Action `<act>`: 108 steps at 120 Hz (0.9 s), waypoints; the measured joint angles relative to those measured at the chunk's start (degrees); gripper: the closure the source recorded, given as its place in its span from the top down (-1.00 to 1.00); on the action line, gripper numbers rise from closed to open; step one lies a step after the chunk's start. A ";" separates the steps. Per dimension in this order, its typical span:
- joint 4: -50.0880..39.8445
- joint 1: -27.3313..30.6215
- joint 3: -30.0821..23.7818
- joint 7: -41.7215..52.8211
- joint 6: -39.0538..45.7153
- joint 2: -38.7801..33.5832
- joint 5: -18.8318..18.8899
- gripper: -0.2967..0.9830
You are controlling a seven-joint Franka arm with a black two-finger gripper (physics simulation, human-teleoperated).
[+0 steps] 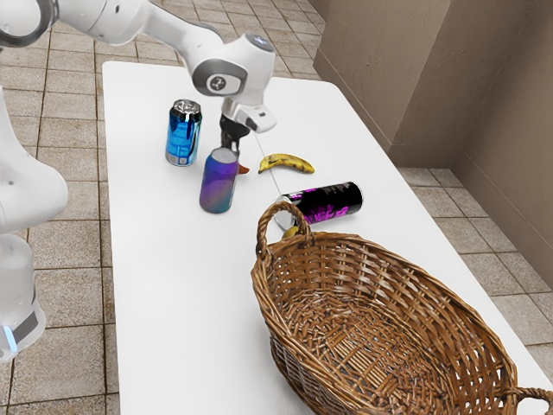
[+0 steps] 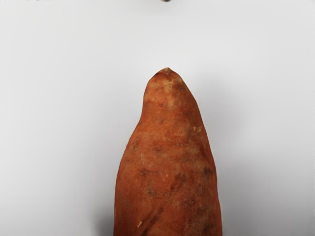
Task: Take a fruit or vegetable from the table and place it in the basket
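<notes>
The basket (image 1: 371,372) lies nearest the camera in the exterior view, brown and woven, on the white table (image 1: 181,303), well apart from the gripper (image 1: 232,131) and to the exterior view's right of it. One looped handle rises on the side of the basket toward the gripper. The gripper hangs from the arm (image 1: 164,35), pointing down, and its lower end is hidden behind a purple and blue can (image 1: 219,183) that stands upright on the camera's side of it. How far open the gripper is, and whether it has hold of anything, I cannot tell. An orange-brown bit of the sweet potato (image 1: 243,170) pokes out past that can, right by the gripper's lower end. A bright blue can (image 1: 183,134) stands upright near the gripper, to the exterior view's left. A yellow banana (image 1: 288,163) with dark marks lies near the gripper on the other side. Farther out that way and closer to the camera, a black and pink can (image 1: 333,203) lies on its side, and a small yellowish thing (image 1: 291,232) is half hidden by the basket's handle. In the wrist view the sweet potato is large and close under the gripper, its narrow tip pointing away from the hand, its thicker part running out of sight, with white surface on both sides.
</notes>
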 joint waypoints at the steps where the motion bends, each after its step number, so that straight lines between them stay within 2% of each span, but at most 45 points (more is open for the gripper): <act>1: 0.00 -0.03 0.00 0.01 0.00 0.00 0.00 0.22; 18: -0.03 -0.47 0.25 0.10 0.01 0.00 0.01 0.20; 33: 0.00 -2.97 2.90 0.17 0.18 0.00 0.03 0.19; 60: 0.07 -4.08 3.32 0.20 0.59 0.00 0.02 0.18; 74: 0.09 -4.14 3.37 0.04 0.69 0.00 0.02 0.04; 90: 0.09 -4.21 3.37 -0.11 0.75 -0.03 0.12 -0.23; 108: 0.16 -4.58 3.37 -0.33 0.82 -0.03 0.46 -0.28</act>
